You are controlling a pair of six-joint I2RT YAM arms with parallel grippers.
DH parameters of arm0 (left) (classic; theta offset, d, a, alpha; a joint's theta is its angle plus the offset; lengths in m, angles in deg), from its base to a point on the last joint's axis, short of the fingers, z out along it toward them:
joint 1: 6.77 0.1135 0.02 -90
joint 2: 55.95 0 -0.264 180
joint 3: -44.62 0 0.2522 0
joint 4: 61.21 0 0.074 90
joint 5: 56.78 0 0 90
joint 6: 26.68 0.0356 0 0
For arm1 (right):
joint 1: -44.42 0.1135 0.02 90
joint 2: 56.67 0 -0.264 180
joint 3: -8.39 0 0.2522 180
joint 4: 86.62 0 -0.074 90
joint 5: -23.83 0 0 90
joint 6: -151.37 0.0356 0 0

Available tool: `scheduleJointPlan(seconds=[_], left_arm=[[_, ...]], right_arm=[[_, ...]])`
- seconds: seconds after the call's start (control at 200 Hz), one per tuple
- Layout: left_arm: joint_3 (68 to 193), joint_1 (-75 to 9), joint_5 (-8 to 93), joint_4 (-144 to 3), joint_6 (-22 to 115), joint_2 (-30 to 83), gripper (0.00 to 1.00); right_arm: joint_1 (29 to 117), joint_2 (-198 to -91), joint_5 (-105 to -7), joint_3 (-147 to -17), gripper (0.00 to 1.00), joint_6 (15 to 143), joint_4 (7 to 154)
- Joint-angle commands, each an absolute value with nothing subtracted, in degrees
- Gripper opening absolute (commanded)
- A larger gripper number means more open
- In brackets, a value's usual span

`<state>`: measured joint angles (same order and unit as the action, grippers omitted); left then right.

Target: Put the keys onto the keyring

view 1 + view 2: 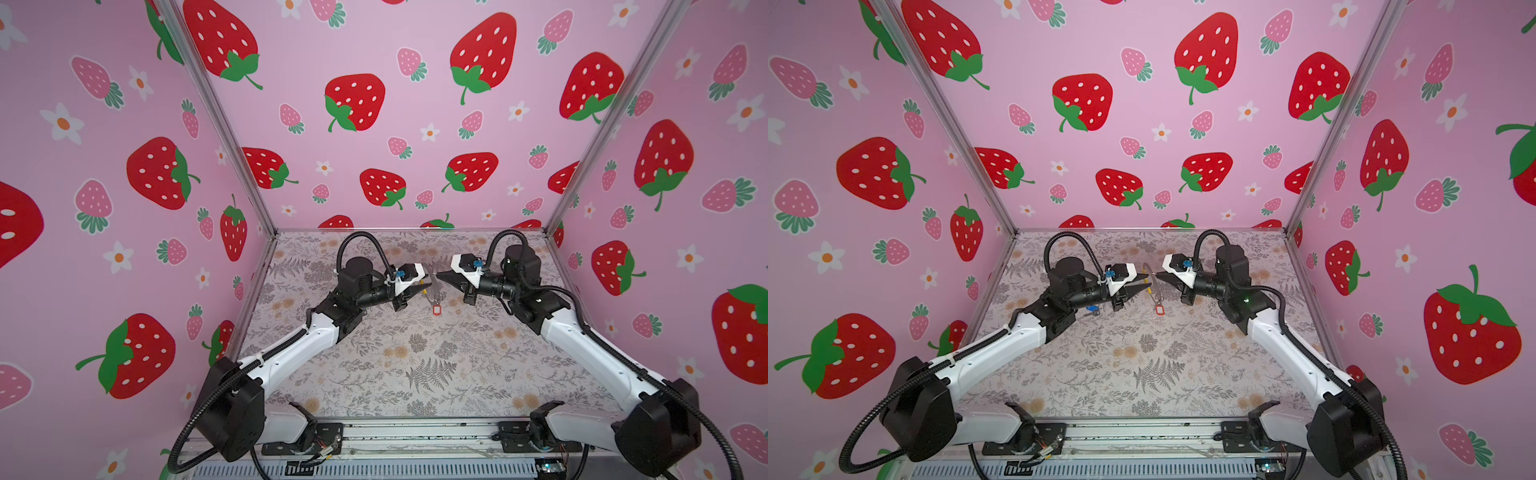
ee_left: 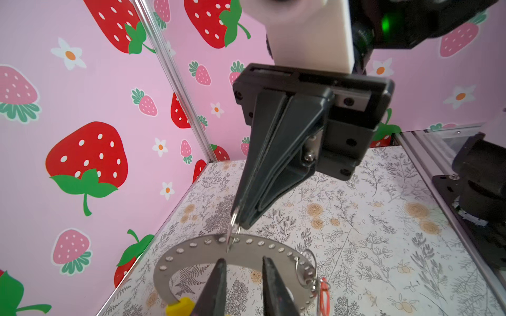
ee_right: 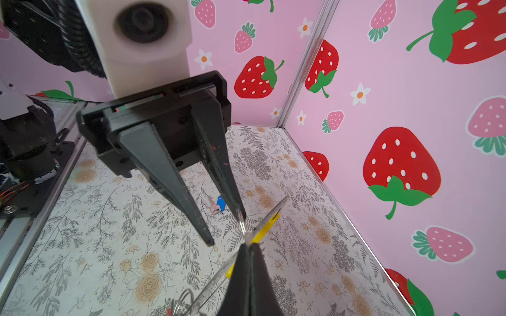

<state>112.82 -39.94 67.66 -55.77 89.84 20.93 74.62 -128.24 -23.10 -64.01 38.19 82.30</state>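
I hold the grey perforated keyring (image 2: 191, 253), with its yellow segment, aloft. The red-tagged key (image 1: 436, 308) dangles from it. The blue-tagged key (image 3: 220, 203) lies flat, well apart.

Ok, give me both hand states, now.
Left hand: open, holding nothing.
Right hand: closed on the small wire ring looped through the keyring.

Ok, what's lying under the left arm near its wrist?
The blue-tagged key lies on the table. In a top view only a bit of its blue tag shows past the left arm; the rest is covered.
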Motion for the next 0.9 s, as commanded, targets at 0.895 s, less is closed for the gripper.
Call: scheduleJointPlan(seconds=[0.895], left_arm=[[122.2, -49.7, 39.5, -64.6, 113.8, 24.2, 0.24]], right_arm=[[78.8, -139.9, -42.2, -90.7, 0.0, 31.7, 41.4]])
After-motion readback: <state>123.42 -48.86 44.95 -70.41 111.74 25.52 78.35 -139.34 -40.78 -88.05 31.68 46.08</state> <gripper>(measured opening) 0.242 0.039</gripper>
